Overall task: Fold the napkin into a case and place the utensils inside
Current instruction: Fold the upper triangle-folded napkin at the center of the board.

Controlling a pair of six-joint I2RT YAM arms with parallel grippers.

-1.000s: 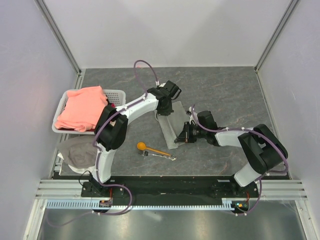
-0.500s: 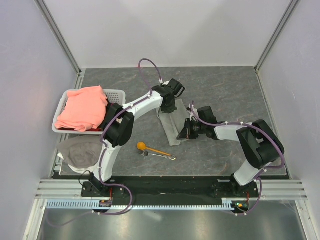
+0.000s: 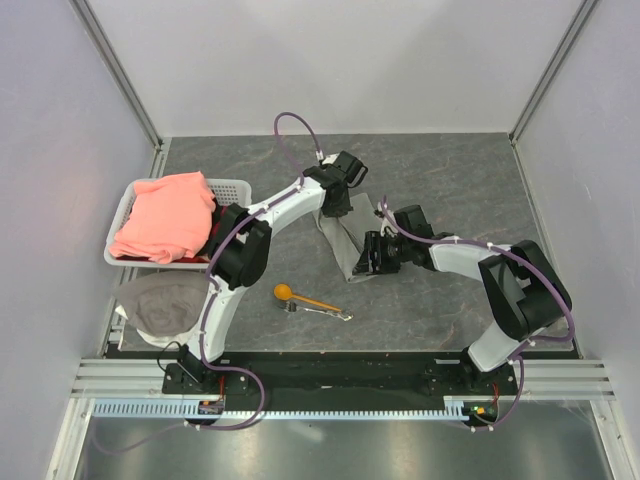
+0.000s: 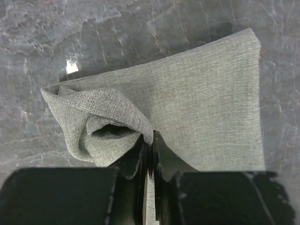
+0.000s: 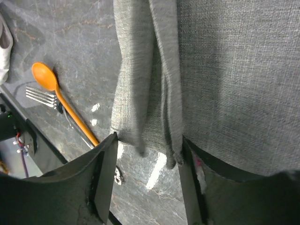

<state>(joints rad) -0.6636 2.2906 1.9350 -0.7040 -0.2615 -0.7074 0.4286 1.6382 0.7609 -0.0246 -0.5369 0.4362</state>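
Note:
The napkin (image 3: 346, 243) lies as a narrow folded grey strip on the dark table, between my two grippers. In the left wrist view, my left gripper (image 4: 151, 138) holds its jaws almost together, pinching a raised, curled fold of the napkin (image 4: 201, 108) at the tips. My right gripper (image 5: 149, 138) stands open at the strip's near end. The loose layered edge of the napkin (image 5: 225, 70) hangs between its fingers. The orange spoon (image 3: 300, 297) (image 5: 44, 77) and the metal fork (image 3: 325, 313) (image 5: 40, 97) lie side by side on the table, nearer the arm bases.
A white basket (image 3: 230, 187) holding a salmon-pink cloth (image 3: 165, 215) stands at the left. A whitish-grey rag (image 3: 160, 305) lies in front of it. White walls close in the table on three sides, and a black rail (image 3: 330, 375) runs along the near edge.
My right gripper has opened and let go of the napkin's near end. Both grippers have shifted toward the back, drawing the strip with them. My left jaws have parted very slightly.

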